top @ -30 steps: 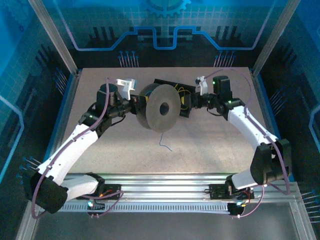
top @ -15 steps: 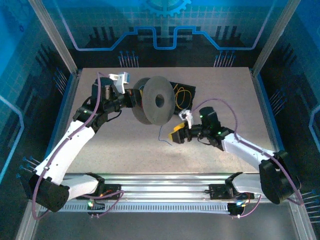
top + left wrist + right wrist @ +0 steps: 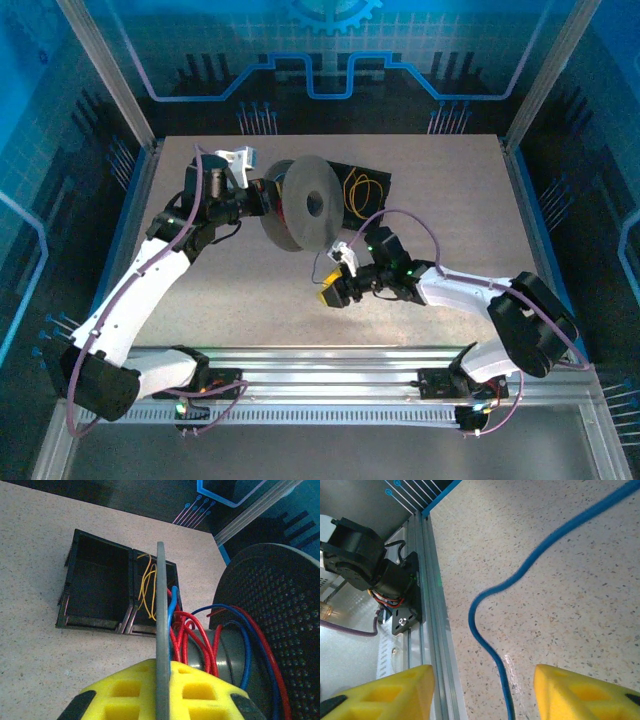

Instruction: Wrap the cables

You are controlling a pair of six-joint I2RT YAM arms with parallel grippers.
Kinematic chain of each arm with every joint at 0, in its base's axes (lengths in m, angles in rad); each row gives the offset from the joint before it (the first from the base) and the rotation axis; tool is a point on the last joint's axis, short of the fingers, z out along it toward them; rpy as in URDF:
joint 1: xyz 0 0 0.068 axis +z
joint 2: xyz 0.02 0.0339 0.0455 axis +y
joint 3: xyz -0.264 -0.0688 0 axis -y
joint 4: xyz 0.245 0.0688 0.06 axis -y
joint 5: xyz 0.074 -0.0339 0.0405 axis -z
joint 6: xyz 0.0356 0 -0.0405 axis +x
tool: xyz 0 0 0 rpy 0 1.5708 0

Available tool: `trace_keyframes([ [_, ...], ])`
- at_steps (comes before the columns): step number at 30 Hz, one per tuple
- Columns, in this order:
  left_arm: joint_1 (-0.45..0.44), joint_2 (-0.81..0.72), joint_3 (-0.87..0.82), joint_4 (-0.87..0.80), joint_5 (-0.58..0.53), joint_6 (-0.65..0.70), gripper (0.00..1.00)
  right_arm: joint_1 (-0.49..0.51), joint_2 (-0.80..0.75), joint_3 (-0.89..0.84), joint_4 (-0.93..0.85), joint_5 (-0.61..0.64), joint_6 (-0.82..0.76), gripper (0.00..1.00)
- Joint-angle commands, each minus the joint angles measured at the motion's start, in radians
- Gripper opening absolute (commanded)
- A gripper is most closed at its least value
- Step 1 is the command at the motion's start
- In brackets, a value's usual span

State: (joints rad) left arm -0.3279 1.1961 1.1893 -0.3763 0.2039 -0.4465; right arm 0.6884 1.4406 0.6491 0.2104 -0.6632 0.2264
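The speckled bench (image 3: 230, 290) carries everything. Above its upper middle in the top view, a large dark spool (image 3: 300, 205) is held on edge, its flat face with the centre hole turned toward the lower right of the frame. Just right of the spool lies a black two-compartment tray (image 3: 95, 587).

The left pincer (image 3: 162, 682) is clamped tight on the spool's thin rim. The right pincer (image 3: 482, 680) sits low over the bench, below the spool in the top view, with its yellow pads wide apart.

Red cables (image 3: 187, 630) and blue ones loop around the spool's hub. A blue cable (image 3: 473, 620) hangs from the spool, running from the upper right of the right wrist view to bottom centre. It passes between the right pads and touches neither. A yellow cable (image 3: 147, 587) sits coiled in the tray's right compartment.
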Motion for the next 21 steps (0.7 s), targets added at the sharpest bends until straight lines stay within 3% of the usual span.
trace_keyframes([
  [1,0.007,-0.002,0.03,0.073,0.015,-0.022,0.0,0.019,0.007,0.03,0.02,-0.012,-0.013,0.48],
  [3,0.007,0.004,0.029,0.077,0.011,-0.021,0.0,0.022,0.006,0.034,0.01,-0.005,-0.009,0.46],
  [9,0.007,0.033,0.023,0.079,0.005,-0.025,0.0,0.05,-0.059,0.023,-0.069,0.12,-0.03,0.57],
  [12,0.007,0.031,0.002,0.087,-0.002,-0.027,0.0,0.055,-0.066,0.024,-0.055,0.152,-0.015,0.56],
  [15,0.007,0.032,-0.021,0.105,-0.008,-0.035,0.0,0.075,-0.039,0.063,-0.095,0.188,-0.031,0.44],
  [21,0.009,0.057,-0.034,0.115,-0.044,-0.039,0.0,0.141,-0.01,0.107,-0.133,0.259,-0.053,0.03],
])
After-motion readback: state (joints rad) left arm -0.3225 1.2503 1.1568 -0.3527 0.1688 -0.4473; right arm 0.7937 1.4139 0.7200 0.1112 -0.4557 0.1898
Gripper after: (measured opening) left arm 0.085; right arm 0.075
